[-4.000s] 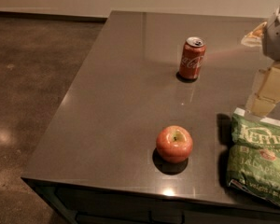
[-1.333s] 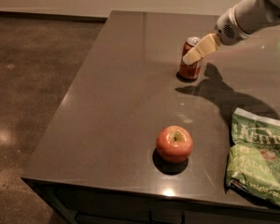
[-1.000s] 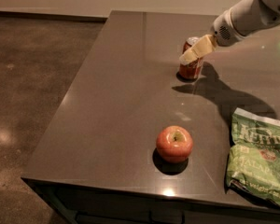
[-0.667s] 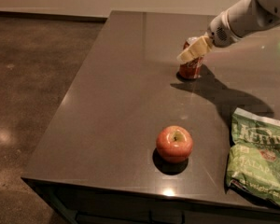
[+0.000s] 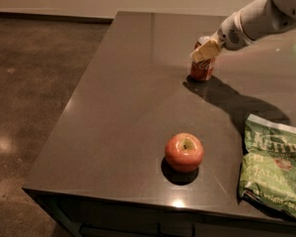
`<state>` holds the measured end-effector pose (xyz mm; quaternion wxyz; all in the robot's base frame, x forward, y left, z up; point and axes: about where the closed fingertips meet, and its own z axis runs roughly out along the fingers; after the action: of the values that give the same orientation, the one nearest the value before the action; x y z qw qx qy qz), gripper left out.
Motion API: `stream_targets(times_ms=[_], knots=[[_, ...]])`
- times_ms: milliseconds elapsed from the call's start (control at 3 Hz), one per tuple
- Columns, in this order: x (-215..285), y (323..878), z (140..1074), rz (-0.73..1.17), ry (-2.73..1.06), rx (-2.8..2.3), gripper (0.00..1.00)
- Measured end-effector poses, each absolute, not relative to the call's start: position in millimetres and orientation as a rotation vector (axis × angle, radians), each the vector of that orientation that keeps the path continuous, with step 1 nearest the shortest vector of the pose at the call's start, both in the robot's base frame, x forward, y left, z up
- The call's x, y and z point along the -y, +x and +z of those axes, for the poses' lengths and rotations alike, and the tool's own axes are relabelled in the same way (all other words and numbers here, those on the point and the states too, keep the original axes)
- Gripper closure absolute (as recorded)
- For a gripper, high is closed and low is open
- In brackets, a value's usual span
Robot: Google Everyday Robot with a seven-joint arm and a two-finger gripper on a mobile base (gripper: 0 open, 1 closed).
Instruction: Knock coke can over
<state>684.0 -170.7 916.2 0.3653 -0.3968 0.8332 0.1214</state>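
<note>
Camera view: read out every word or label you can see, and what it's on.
"KETTLE", hazy and cut off at the right: white letters on the green bag.
Smaller print on the bag: too blurred to read.
Lettering on the can: unreadable; the gripper is against its top.
The apple and table: no text.

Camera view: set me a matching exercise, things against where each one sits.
1 coke can
2 apple
3 green bag
4 gripper

A right front corner of the table
B against the coke can's upper part
C near the front edge, middle
D far side, beneath the gripper

Pairs: 1-D, 2-C, 3-A, 4-B
</note>
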Motion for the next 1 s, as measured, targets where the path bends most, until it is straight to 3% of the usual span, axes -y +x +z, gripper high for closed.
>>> stream_targets(times_ms=[333,667,1000], knots=[[161,676,941,0.239,-1.101,-2.127,0.87],[149,669,959,0.100,-1.230,-2.182,1.00],[131,663,957,-0.037,-1.418,-2.255,1.00]])
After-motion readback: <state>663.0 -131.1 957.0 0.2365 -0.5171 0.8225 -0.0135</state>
